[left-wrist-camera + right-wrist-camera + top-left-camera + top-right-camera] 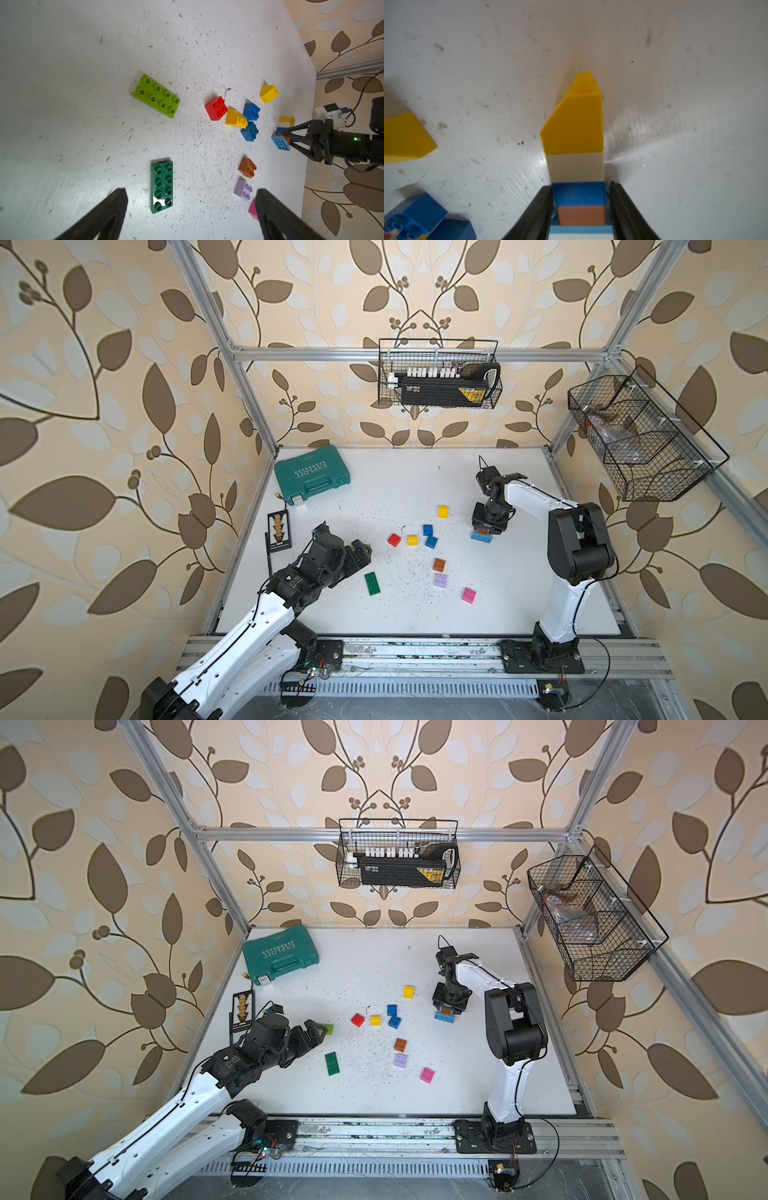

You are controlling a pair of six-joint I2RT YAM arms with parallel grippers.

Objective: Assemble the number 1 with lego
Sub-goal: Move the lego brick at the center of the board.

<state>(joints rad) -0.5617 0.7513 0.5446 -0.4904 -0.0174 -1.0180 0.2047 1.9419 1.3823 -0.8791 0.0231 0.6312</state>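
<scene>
In the lower middle of both top views: a scuffed white counter (415,477). In its far left corner, a closed teal plastic tool case (311,475). At the front left, the left claw (191,193), spread wide with nothing in it, hanging near a dark green oblong studded brick (372,584) and a lime green oblong studded brick (155,95). On the right half, the right claw (580,187), straddling the blue and brown part of a joined run of lego bricks (575,166) resting on the counter: yellow sloped piece farthest from the claw, then cream, blue and brown, with a light blue oblong at the near end. Clamped or merely alongside: impossible to tell. Between the two claws, loose: a red square brick (394,539), a yellow brick (412,540) just beside it, a blue square brick (427,530), a second blue brick (431,542), a farther yellow brick (443,511), a brown square brick (439,564), a lilac square brick (440,580) and a pink square brick (468,595).
</scene>
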